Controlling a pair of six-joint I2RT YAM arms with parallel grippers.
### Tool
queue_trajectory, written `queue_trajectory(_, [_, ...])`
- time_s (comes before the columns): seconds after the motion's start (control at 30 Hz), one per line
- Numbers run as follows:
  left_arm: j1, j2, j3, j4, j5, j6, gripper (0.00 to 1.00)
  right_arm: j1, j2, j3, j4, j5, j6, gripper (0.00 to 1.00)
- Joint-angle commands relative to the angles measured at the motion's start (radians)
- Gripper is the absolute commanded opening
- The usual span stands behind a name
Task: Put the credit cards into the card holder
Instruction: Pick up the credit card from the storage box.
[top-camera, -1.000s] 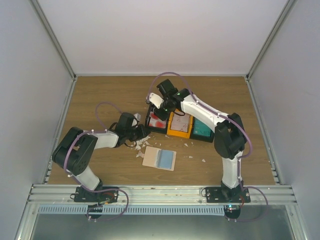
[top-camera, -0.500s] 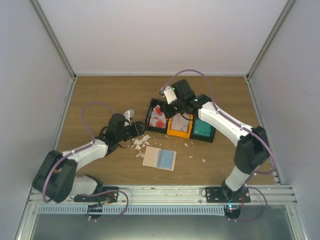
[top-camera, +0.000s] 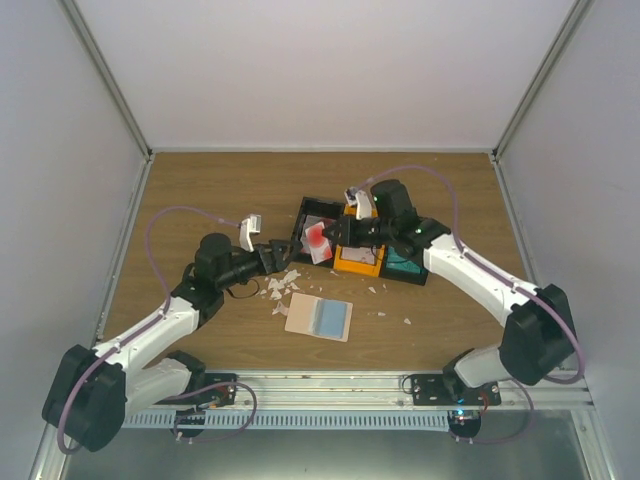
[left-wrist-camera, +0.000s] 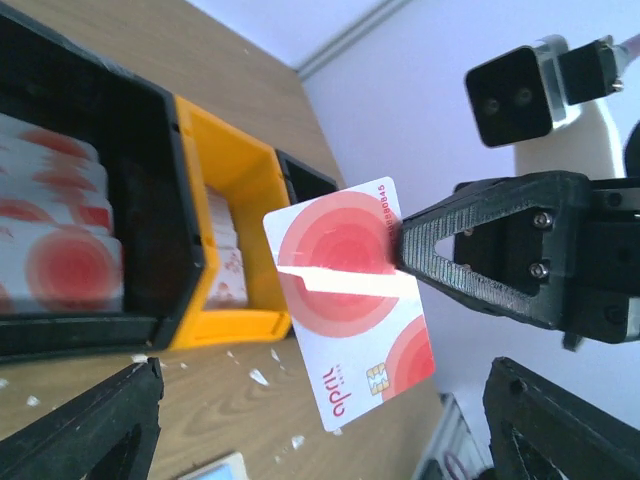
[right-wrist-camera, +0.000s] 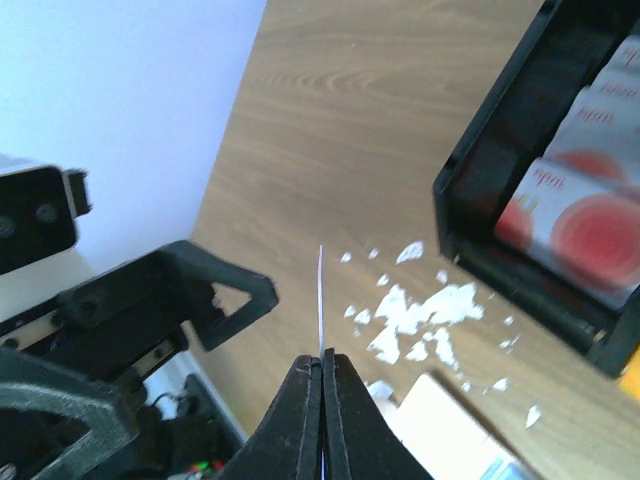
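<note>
A white credit card (left-wrist-camera: 350, 300) with red blotches hangs in the air, pinched at one edge by my right gripper (top-camera: 335, 237), which is shut on it. The right wrist view shows the same credit card (right-wrist-camera: 320, 295) edge-on, sticking out past the shut right gripper (right-wrist-camera: 322, 362). My left gripper (top-camera: 281, 252) stands open just left of the card and faces it; in its wrist view the left gripper (left-wrist-camera: 325, 385) has the card ahead of its spread jaws without touching it. The card holder (top-camera: 318, 317) lies open on the table below.
A three-bin tray (top-camera: 345, 268) sits behind the card, its black bin (left-wrist-camera: 150, 200) holding red-blotched cards and its orange bin (left-wrist-camera: 255, 185) holding pale ones. White scraps (top-camera: 280, 288) litter the wood between the tray and the card holder. Enclosure walls stand on three sides.
My left gripper opened and rose well above the table. The right gripper lifted a red-blotched card out of the black bin and brought it in front of the left jaws.
</note>
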Motion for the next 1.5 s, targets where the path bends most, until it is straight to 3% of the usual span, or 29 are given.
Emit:
queue_trajectory(0.0, [0.003, 0.007, -0.038, 0.144, 0.138, -0.074, 0.88, -0.004, -0.082, -0.102, 0.184, -0.169, 0.195, 0.01])
queue_trajectory(0.13, [0.004, 0.044, -0.037, 0.201, 0.249, -0.159, 0.85, -0.003, -0.137, -0.185, 0.295, -0.260, 0.272, 0.00])
queue_trajectory(0.37, [0.004, 0.080, -0.081, 0.414, 0.392, -0.303, 0.55, -0.012, -0.163, -0.216, 0.310, -0.330, 0.268, 0.00])
queue_trajectory(0.73, [0.004, 0.103, -0.076, 0.463, 0.424, -0.332, 0.17, -0.013, -0.182, -0.273, 0.380, -0.357, 0.286, 0.01])
queue_trajectory(1.0, [0.004, 0.132, -0.063, 0.455, 0.441, -0.312, 0.00, -0.013, -0.182, -0.292, 0.376, -0.369, 0.247, 0.02])
queue_trajectory(1.1, [0.004, 0.130, -0.042, 0.338, 0.428, -0.242, 0.00, -0.013, -0.197, -0.288, 0.307, -0.321, 0.159, 0.25])
queue_trajectory(1.2, [0.004, 0.112, 0.011, 0.058, 0.353, -0.079, 0.00, -0.012, -0.224, -0.279, 0.135, -0.167, 0.041, 0.43])
queue_trajectory(1.33, [0.001, 0.118, 0.059, -0.235, 0.267, 0.123, 0.00, 0.008, -0.240, -0.284, -0.077, 0.099, -0.061, 0.49])
queue_trajectory(1.47, [-0.008, 0.158, 0.057, -0.312, 0.283, 0.184, 0.00, 0.071, -0.224, -0.324, -0.189, 0.244, -0.079, 0.50])
